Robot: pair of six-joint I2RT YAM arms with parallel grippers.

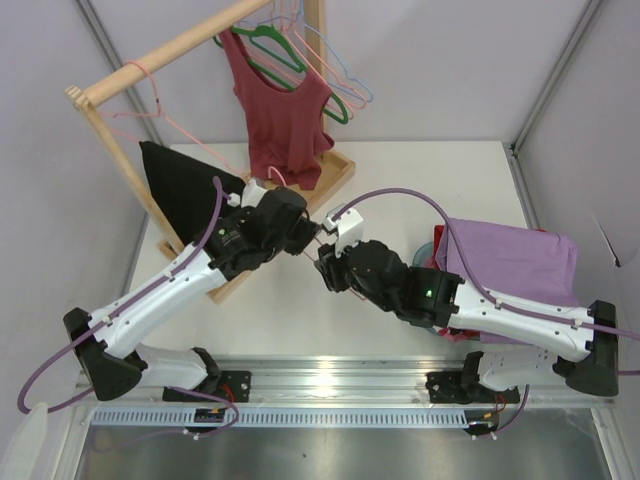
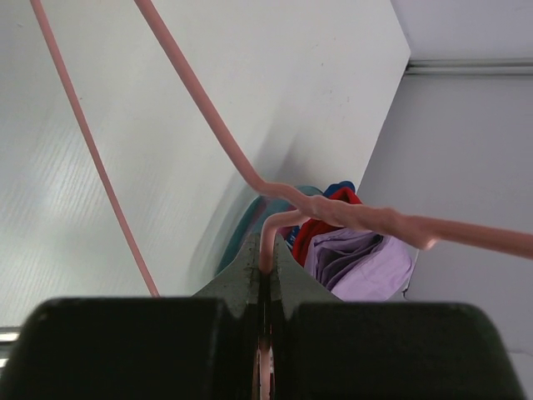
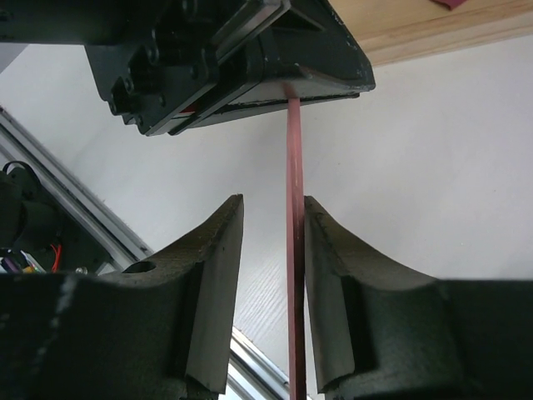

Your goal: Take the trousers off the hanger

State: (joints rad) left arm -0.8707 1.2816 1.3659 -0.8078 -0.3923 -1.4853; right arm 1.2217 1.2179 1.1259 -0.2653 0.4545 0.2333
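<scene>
From the overhead camera I see both arms reaching in to the middle of the table [image 1: 400, 180]. The left gripper [image 1: 306, 242] and right gripper [image 1: 325, 265] are nose to nose there. The wire between them is thin but I can just make it out from up here. The trousers [image 1: 515, 262] lie in a lilac heap at the right side of the table, partly under the right arm. At the back, a maroon top [image 1: 280, 110] hangs on the wooden rack [image 1: 170, 50], and a black garment [image 1: 180, 185] sits below it.

On my left wrist feed, the left gripper [image 2: 265, 254] is clenched tight on the hanger [image 2: 350, 215]. The pink wire is pinched between its fingers, and the frame spreads away over the table. The trousers [image 2: 358, 262] show beyond it, quite separate from the hanger.

On my right wrist feed, the right gripper [image 3: 273, 200] is released, its jaws parted. The hanger [image 3: 294, 250] wire runs straight down between them, close against one finger and apart from the other. Above it, the left gripper [image 3: 287, 83] clamps that same wire.
</scene>
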